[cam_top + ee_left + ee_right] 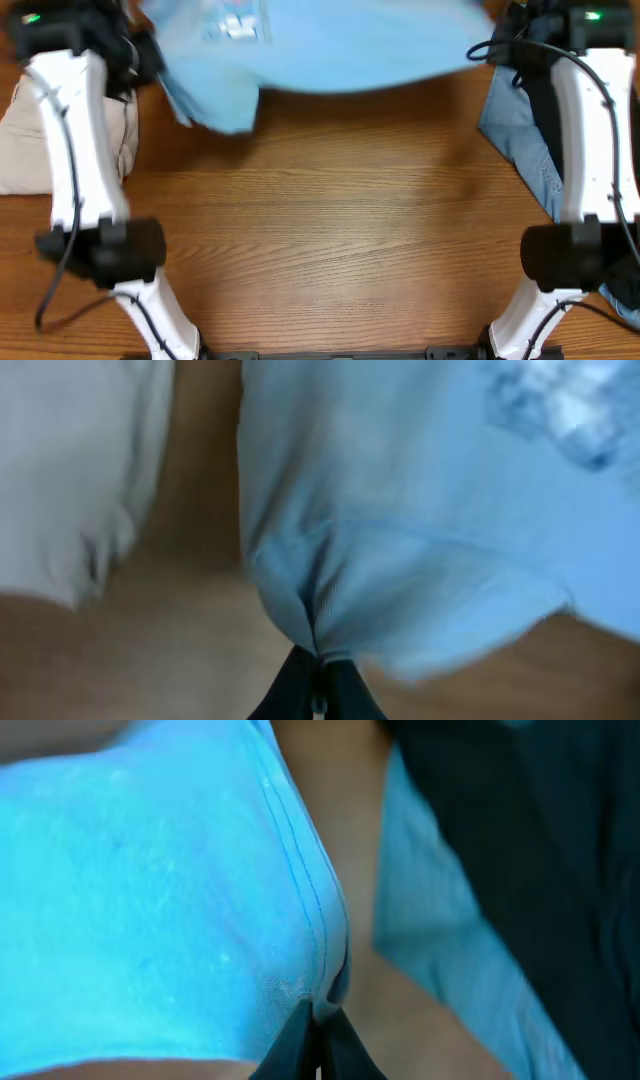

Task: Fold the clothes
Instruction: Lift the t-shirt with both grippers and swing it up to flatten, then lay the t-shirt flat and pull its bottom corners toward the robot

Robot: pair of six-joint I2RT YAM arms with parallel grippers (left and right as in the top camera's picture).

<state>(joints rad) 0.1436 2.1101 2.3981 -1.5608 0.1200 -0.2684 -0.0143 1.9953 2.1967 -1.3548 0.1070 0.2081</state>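
I see the T-shirt [330,50] held up in the air between my two grippers. It is blurred, with one sleeve drooping toward the table's left side. It is lifted off the table. My left gripper [318,682] is pinched tight on a bunched fold of the shirt's blue fabric. My right gripper [318,1042] is clamped on a stitched edge of the same shirt. Beige trousers [25,140] lie at the table's left edge and a denim garment [520,140] at its right edge, with a black garment [520,840] against the denim.
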